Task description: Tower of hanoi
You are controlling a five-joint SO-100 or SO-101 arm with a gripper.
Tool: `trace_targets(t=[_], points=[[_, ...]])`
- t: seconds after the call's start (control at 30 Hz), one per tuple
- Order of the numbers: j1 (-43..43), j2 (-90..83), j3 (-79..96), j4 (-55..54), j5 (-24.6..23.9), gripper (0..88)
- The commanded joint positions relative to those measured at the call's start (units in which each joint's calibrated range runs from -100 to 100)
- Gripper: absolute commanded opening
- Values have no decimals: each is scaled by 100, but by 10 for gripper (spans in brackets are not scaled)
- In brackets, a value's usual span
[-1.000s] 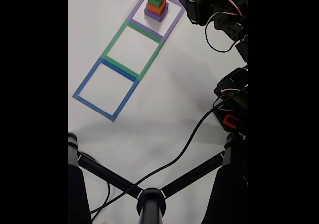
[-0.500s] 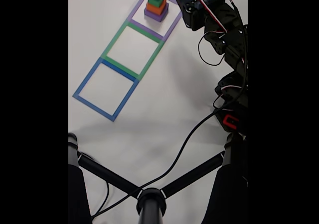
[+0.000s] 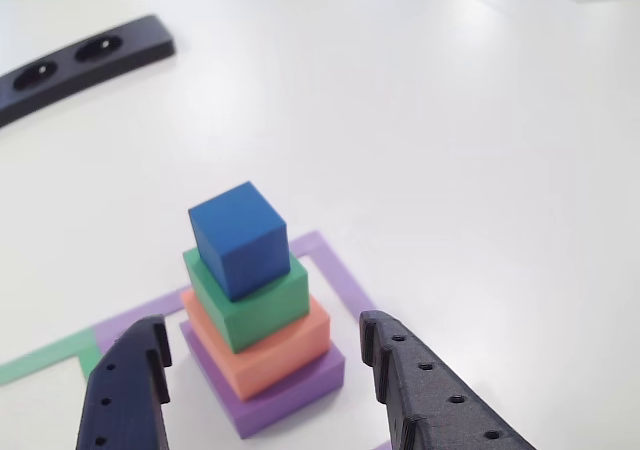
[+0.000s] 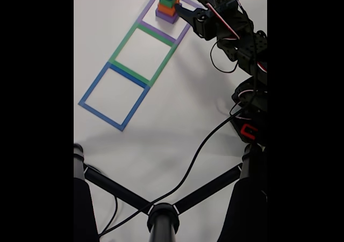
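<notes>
Other view: four matte foam blocks (image 3: 262, 335) were stacked purple, salmon-orange, green, blue cube topmost, twisted slightly; the black gripper (image 3: 262, 355) was spread around them.

Four foam blocks stand in one stack just ahead of the one gripper (image 3: 260, 355): one purple block (image 3: 290, 395), one orange block (image 3: 285, 348), one green block (image 3: 262, 305), one blue cube (image 3: 238, 238). Three tape squares: purple (image 4: 185, 27), green (image 4: 124, 40), blue (image 4: 97, 80).
</notes>
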Motion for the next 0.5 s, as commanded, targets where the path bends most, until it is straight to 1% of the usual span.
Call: trace_targets(t=[0.0,0.47], points=[[-58,307,-29,-668,79,247],[-58,1589,-429,-1793,79,260]])
